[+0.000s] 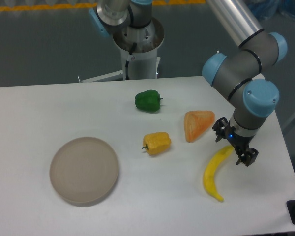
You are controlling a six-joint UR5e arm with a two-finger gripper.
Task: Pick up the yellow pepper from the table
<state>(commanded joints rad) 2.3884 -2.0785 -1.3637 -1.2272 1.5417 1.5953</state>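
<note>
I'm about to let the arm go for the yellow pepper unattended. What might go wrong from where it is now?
1. The gripper hangs right at the upper end of the banana, also yellow; it may close on that, or knock it when moving off.
2. The orange wedge lies between the gripper and the yellow pepper; a low sideways path would likely push it.
3. The pepper lies on its side on the table, so it may roll if gripped off-centre.

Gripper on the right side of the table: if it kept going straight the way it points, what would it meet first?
The gripper points down; likely the banana's upper end or the table just beside it. Depth is unclear.
</note>
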